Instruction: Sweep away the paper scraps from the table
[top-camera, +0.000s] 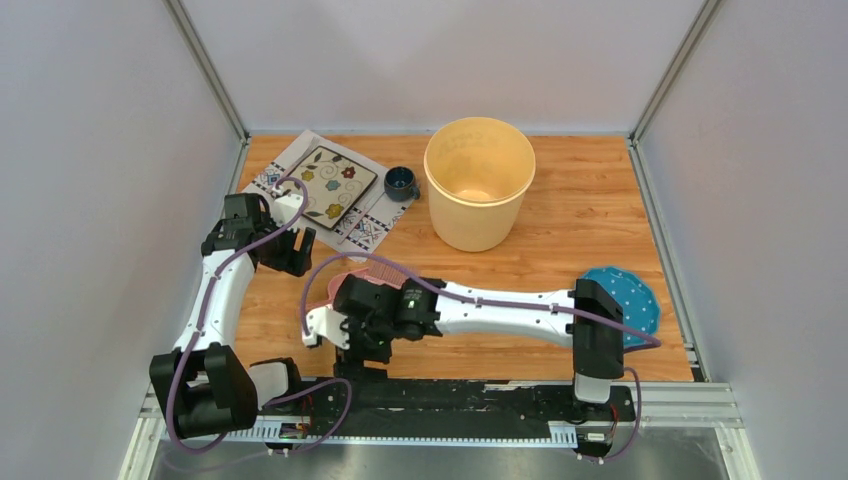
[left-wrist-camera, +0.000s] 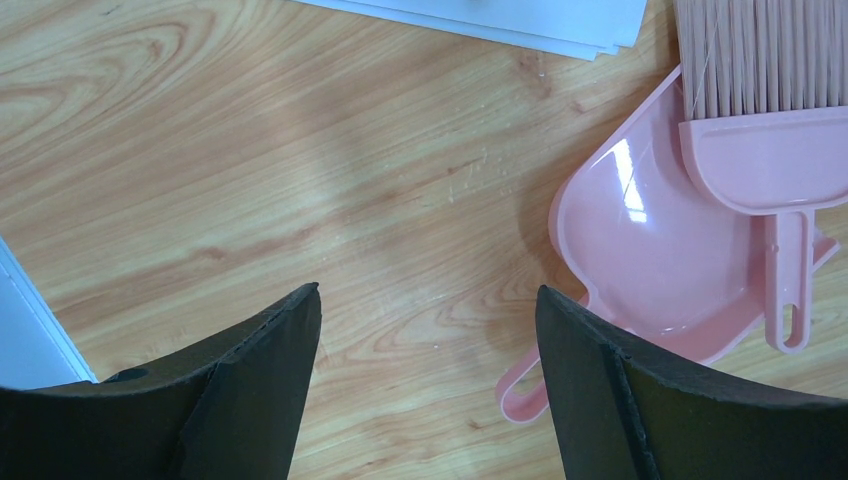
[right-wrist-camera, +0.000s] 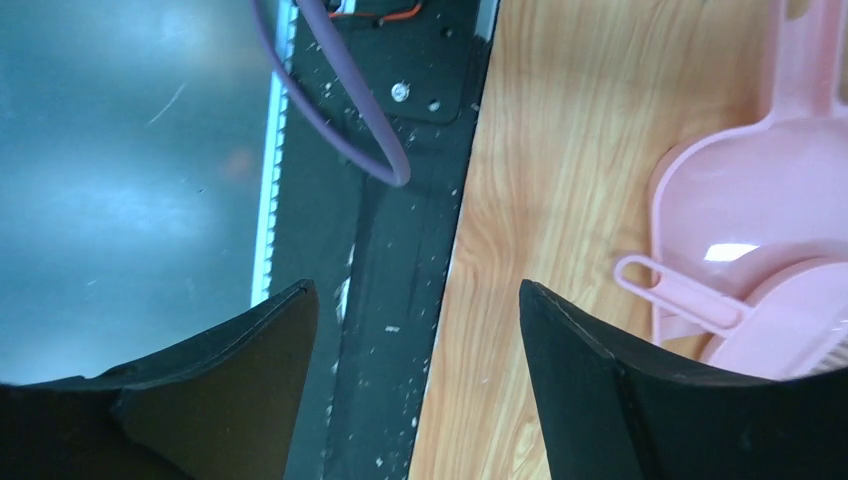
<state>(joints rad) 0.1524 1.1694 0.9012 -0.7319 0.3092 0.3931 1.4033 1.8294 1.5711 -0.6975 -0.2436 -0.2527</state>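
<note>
No readable text, labels, numbers anywhere

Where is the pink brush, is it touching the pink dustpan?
Touching. The left wrist view shows the pink brush lying in the pink dustpan, its handle across the pan's side edge.

brush (left-wrist-camera: 765, 150) on dustpan (left-wrist-camera: 640, 250) on table (left-wrist-camera: 300, 150); bucket (top-camera: 475, 225) behind (cup (top-camera: 400, 182) left)

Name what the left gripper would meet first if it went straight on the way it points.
Probably bare table: the open left gripper points down at the wood, with the dustpan just off to one side.
</note>
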